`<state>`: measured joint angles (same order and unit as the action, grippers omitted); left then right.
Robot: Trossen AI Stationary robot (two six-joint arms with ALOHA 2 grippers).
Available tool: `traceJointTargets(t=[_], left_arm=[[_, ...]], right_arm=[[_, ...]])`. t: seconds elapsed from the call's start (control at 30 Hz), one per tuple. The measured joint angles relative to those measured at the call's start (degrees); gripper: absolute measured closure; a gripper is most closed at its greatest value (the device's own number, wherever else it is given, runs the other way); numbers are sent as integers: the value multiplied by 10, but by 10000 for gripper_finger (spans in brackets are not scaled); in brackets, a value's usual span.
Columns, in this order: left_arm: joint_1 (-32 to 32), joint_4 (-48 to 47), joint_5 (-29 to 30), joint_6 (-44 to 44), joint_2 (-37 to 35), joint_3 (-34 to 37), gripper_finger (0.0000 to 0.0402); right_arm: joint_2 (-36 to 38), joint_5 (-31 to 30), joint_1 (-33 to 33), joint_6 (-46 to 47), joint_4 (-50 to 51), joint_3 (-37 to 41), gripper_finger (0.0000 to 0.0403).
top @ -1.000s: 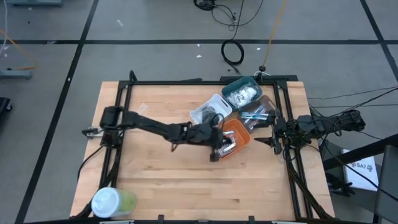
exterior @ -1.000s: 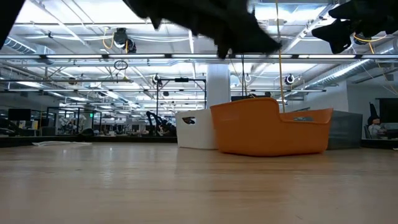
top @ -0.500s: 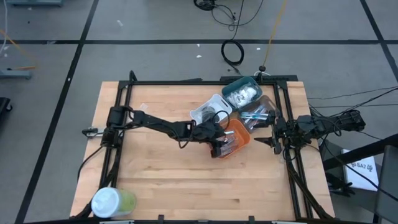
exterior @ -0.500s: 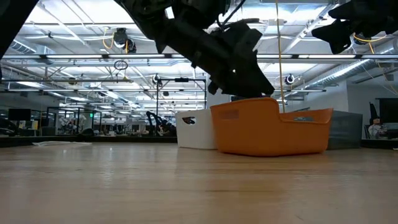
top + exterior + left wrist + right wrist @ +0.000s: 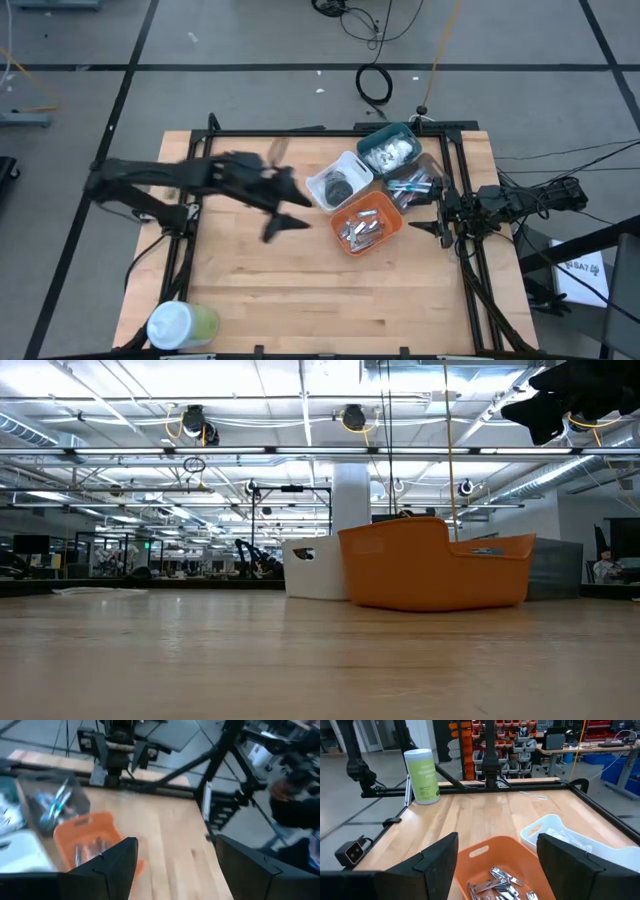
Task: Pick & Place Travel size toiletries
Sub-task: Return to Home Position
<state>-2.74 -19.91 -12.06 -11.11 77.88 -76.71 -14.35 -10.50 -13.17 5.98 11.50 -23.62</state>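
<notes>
Small silver nail clippers (image 5: 362, 228) lie in the orange bin (image 5: 388, 212), and show in the right wrist view as silver nail clippers (image 5: 496, 883). A dark round disc (image 5: 340, 186) lies in the white bin (image 5: 322, 180). White packets (image 5: 392, 152) fill the teal bin (image 5: 378, 138). Blue-white sticks (image 5: 412, 184) lie in the dark bin beside it. My left gripper (image 5: 292, 208) hangs open above the table, left of the bins, with nothing between its fingers (image 5: 115, 865). My right gripper (image 5: 437, 216) waits open at the right edge, also holding nothing.
A large white-and-green cylinder (image 5: 180, 325) stands at the table's near left corner. A black frame (image 5: 200, 150) runs along the table's edges. Bare wood lies between the cylinder and the bins. The low view shows the orange bin (image 5: 435, 565) and the white bin (image 5: 315, 568).
My left gripper has risen from over the orange bin and drawn back toward the table's left edge. Its fingers now stand wider apart. It has left the low view. The silver nail clippers in the orange bin now show uncovered.
</notes>
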Motion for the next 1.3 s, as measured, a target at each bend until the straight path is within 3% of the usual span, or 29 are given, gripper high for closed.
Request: traceJointTargets(t=[0.1, 0.2, 0.4, 0.6, 0.73, 0.9, 1.13, 1.3], left_arm=[[0, -100, 5, 18, -72, 1, 136], [-15, -146, 72, 64, -149, 46, 139], [-37, 19, 179, 101, -354, 302, 143], [-10, 139, 181, 69, -540, 529, 135], [4, 170, 158, 70, -657, 621, 141], [12, 152, 156, 80, -771, 675, 146], [12, 154, 159, 80, -774, 699, 146], [12, 213, 175, 88, -776, 746, 147]], right_arm=[[0, 0, 0, 2, 0, 0, 147], [0, 0, 0, 3, -1, 0, 147], [0, -52, 0, -1, -1, 0, 147], [0, -75, 0, -6, -2, 0, 147], [1, -75, 0, -7, -6, 0, 147], [38, -74, 0, -7, -5, -6, 147], [140, -75, 0, -42, -23, 28, 147], [137, -73, -1, -73, -112, 86, 147]])
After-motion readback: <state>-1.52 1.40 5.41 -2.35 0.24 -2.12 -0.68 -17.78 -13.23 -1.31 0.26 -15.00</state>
